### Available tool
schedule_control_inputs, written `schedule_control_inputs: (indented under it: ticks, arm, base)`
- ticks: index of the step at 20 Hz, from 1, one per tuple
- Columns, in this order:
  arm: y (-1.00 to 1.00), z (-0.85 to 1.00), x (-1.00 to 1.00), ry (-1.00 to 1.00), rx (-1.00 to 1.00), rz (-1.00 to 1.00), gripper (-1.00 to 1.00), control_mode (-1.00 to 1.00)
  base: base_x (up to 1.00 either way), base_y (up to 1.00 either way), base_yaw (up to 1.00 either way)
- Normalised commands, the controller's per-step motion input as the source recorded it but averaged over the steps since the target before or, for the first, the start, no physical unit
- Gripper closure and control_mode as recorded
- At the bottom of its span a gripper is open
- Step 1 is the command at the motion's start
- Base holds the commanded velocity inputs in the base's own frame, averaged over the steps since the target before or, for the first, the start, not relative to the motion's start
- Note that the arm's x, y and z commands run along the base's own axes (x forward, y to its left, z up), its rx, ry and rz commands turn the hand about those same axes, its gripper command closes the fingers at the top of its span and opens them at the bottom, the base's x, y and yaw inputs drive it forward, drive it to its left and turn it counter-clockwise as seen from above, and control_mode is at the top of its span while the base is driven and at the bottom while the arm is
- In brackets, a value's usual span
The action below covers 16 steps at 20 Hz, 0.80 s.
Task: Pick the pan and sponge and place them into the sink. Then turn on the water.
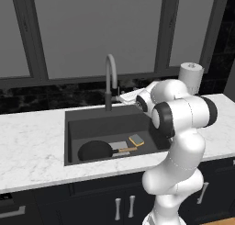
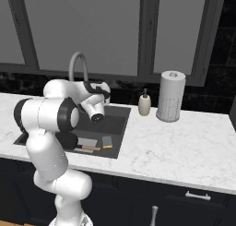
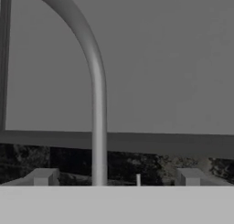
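The black pan (image 1: 95,150) lies at the front left of the dark sink (image 1: 92,120), its wooden handle pointing right. To the handle's right the yellow sponge (image 1: 136,139) lies flat on the sink bottom. Both also show in the right base view, the sponge (image 2: 107,141) whole and the pan (image 2: 69,140) partly behind my arm. My gripper (image 1: 122,98) hovers over the sink's back rim, just right of the grey arched faucet (image 1: 110,79). In the hand view the gripper (image 3: 116,177) is open and empty, with the faucet (image 3: 97,104) and its small lever (image 3: 138,178) between the fingertips. No water runs.
A cleaver with a pale square blade lies beside the pan. On the marble counter (image 2: 184,146) right of the sink stand a soap bottle (image 2: 144,104) and a paper towel roll (image 2: 170,103). Windows rise behind the faucet.
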Motion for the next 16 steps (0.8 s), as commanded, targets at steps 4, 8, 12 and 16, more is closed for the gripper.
schedule_control_inputs:
  ticks: [4, 8, 12, 16]
  arm:
    - [0.00, -0.16, 0.00, 0.00, 0.00, 0.00, -1.00, -1.00]
    - [0.00, -0.06, 0.08, 0.00, 0.00, 0.00, -1.00, -1.00]
    - [0.00, 0.00, 0.14, 0.00, 0.00, 0.00, -1.00, -1.00]
    - [0.00, 0.00, 0.13, 0.00, 0.00, 0.00, -1.00, -1.00]
  base:
    - [0.00, 0.00, 0.00]
    - [0.00, 0.00, 0.00]
    - [0.00, 0.00, 0.00]
    - [0.00, 0.00, 0.00]
